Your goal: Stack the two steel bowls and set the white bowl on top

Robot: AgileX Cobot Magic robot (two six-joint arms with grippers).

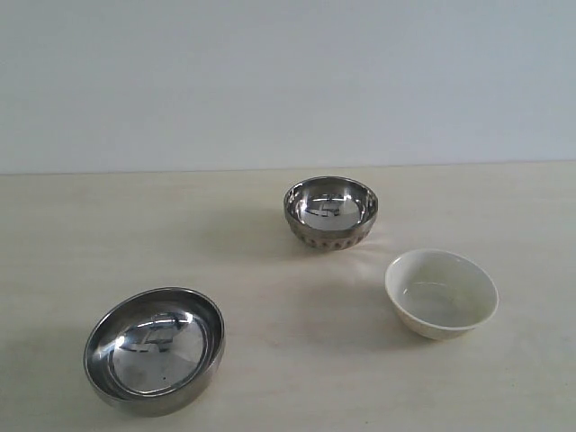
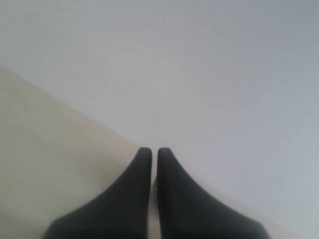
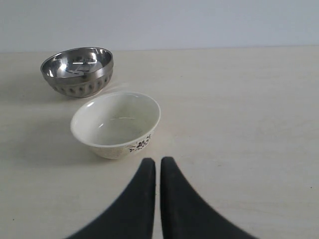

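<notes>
**Stock on the table point(image 1: 270, 279): 3 bowls, all separate, none nested.**

1. Wide steel bowl point(image 1: 155, 349): near left corner in the exterior view, well apart from the other 2. Mouth up. It may lean a little toward the camera, though the angle makes that hard to settle.
2. Ribbed steel bowl point(image 1: 330, 212): farther back, about mid-table. Upright, mouth up, ribbed band at the base.
3. White bowl point(image 1: 442, 293): on the right, nearer than item 2 and close to it without touching. Upright, mouth up, empty. A small dark floral mark sits on the side facing the right wrist camera.

Axis: every bowl is round, so none has a long axis. Each points straight up along its vertical centreline.

**Arms**
- Left gripper point(image 2: 150, 152): fingers drawn together with only a slit between them, holding nothing. The table edge, a blank wall and a steel bowl mostly hidden by the fingers lie ahead of it.
- Right gripper point(image 3: 157, 162): fingers likewise pressed near, empty, aimed at the white bowl just ahead.

**Progress:** 0 of 2 placements done. Remaining, by my reading: one steel bowl into the other, then item 3 on top.
</notes>
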